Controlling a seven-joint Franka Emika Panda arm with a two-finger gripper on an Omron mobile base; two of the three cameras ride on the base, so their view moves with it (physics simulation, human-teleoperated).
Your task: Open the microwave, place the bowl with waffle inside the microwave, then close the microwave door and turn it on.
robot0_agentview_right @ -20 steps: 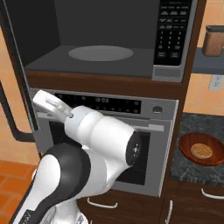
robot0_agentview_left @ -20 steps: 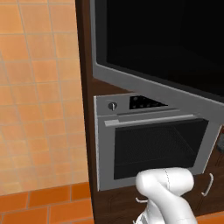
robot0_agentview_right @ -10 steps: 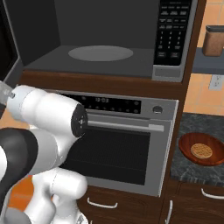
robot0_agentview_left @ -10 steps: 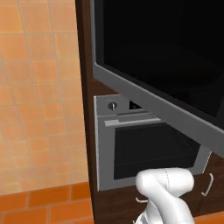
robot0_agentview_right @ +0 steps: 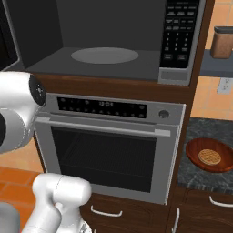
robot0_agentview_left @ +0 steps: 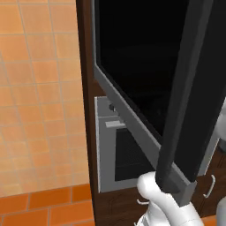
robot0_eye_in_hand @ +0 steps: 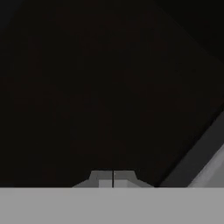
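Note:
The microwave (robot0_agentview_right: 113, 43) stands open, its cavity and round glass turntable (robot0_agentview_right: 104, 55) exposed, keypad (robot0_agentview_right: 179, 36) at its right. The microwave door (robot0_agentview_left: 137, 75), black glass in a grey frame, is swung far out to the left; a sliver of the door (robot0_agentview_right: 6, 36) shows at the left edge. A brown bowl with a waffle (robot0_agentview_right: 210, 155) sits on the dark counter at the right, below the microwave's level. My gripper (robot0_eye_in_hand: 113, 180) is shut with nothing between its fingers, right up against the black glass, the door's grey frame (robot0_eye_in_hand: 210, 168) beside it.
A grey oven (robot0_agentview_right: 109, 145) with a display strip and knob sits under the microwave. The oven (robot0_agentview_left: 110, 154) also appears behind the open door. A brown canister (robot0_agentview_right: 223, 42) stands on a shelf at the upper right. Orange tiled wall (robot0_agentview_left: 39, 97) lies left of the cabinet.
The microwave door has swung much further open towards the left. My arm has followed it leftwards, the hand leaving the right base view.

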